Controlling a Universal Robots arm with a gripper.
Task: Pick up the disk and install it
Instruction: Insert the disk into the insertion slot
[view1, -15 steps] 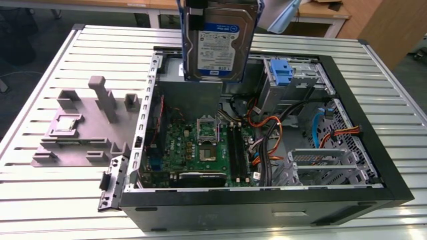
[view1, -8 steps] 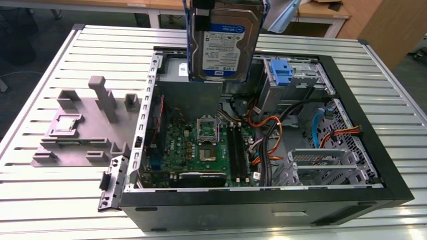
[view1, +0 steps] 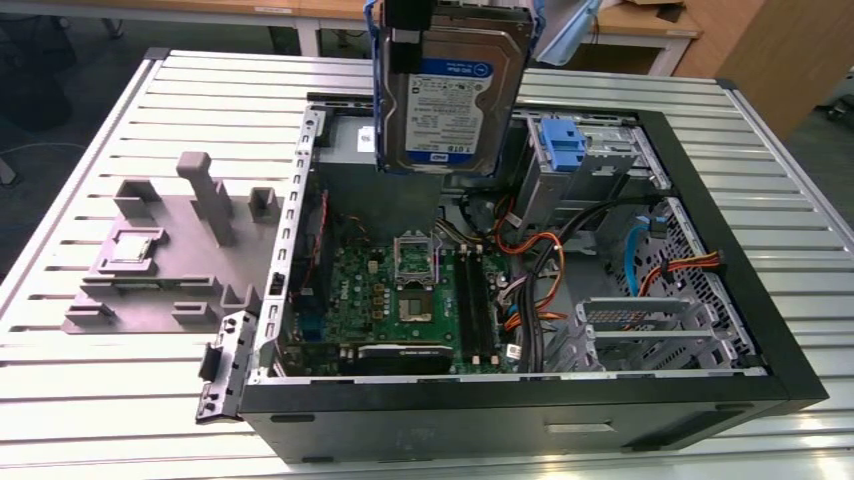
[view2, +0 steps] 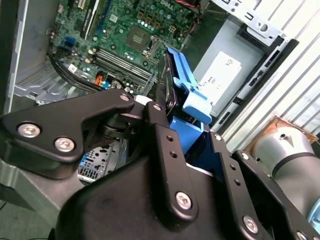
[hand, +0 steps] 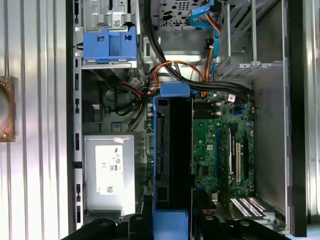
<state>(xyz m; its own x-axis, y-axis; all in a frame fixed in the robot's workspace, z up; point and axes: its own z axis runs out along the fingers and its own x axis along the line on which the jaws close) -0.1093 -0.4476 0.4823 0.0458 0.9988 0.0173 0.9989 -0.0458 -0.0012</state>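
The disk (view1: 447, 90) is a silver hard drive with a white-and-blue label and blue rails. It hangs upright above the back of the open computer case (view1: 534, 400), clear of everything inside. My gripper (view2: 160, 112) is shut on it, black fingers (view2: 162, 145) clamping its upper end. In the first wrist view the disk (hand: 172, 155) shows edge-on over the motherboard, with the gripper (hand: 172, 222) at its near end. In the second wrist view the disk (view2: 175, 82) has a blue rail along its side.
Inside the case lie a green motherboard (view1: 400, 290), orange cables (view1: 541, 270), a grey power supply with a white sticker (hand: 110, 170) and a drive cage with a blue latch piece (view1: 567, 150). A grey fixture (view1: 174, 250) stands on the slatted metal table (view1: 120, 400).
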